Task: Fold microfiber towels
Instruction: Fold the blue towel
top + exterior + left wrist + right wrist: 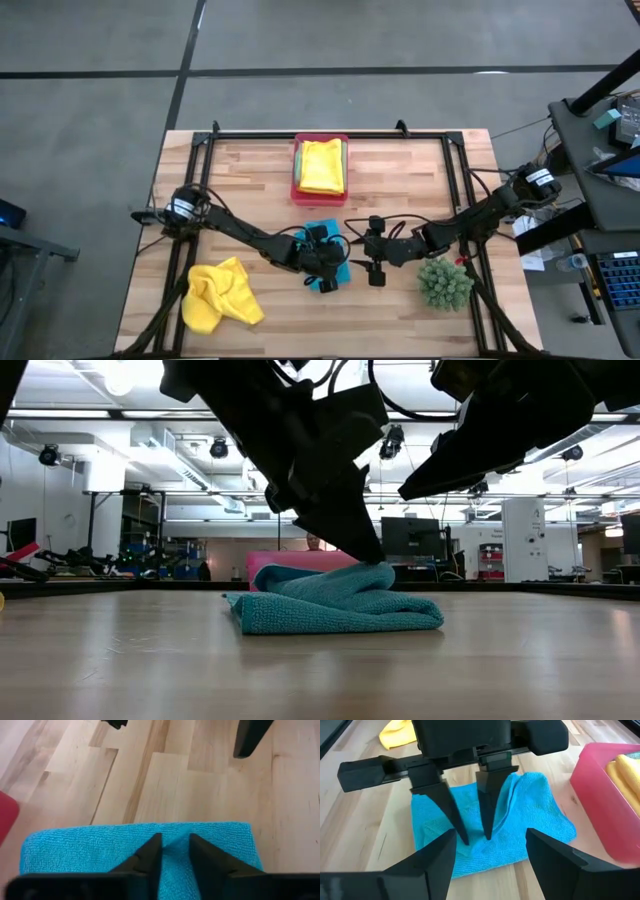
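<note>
No legible writing anywhere. Grey floor around a pale plank tabletop (400, 180); workshop with monitors beyond. Pink tray (297, 188) at the far edge, yellow towel (322, 166) inside. Crumpled yellow cloth (220, 294) near left. Blue towel (530, 810) at centre, pinched by left tool (474, 838). Right tool (376, 278) spread, just beside. Plant (444, 283) near right.
</note>
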Available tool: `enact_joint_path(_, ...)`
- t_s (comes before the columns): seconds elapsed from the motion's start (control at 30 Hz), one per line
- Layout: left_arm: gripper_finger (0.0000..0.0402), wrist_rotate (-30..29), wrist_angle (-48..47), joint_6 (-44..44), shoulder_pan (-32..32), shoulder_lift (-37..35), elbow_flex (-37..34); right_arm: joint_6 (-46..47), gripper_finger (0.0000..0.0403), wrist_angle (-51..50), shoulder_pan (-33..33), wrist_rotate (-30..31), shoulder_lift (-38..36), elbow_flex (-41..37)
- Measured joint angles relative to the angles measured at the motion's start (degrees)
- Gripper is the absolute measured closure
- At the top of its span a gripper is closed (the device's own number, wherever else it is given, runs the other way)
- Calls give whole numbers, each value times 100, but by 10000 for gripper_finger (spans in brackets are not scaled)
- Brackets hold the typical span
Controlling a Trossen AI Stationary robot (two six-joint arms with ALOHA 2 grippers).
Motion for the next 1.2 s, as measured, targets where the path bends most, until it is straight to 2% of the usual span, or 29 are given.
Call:
enact_joint_path(0.17, 393, -1, -36, 13, -24, -36, 0, 7, 174, 0, 0, 0, 0, 0)
enact_joint_path(0.33, 396, -2, -109, 6, -72, -227, 2, 7, 174, 0, 0, 0, 2, 0)
enact_joint_path(0.73, 400, 54, -1306, -352, -398, -853, 0, 63, 174, 4, -2, 2, 4, 0)
enact_joint_path(1.07, 400, 389, -1737, -358, -531, -953, 0, 44, 174, 168, -26, -9, 104, -2)
enact_joint_path(1.2, 400, 391, -1868, -571, -528, -953, -2, 49, 174, 162, 21, -336, 347, -2)
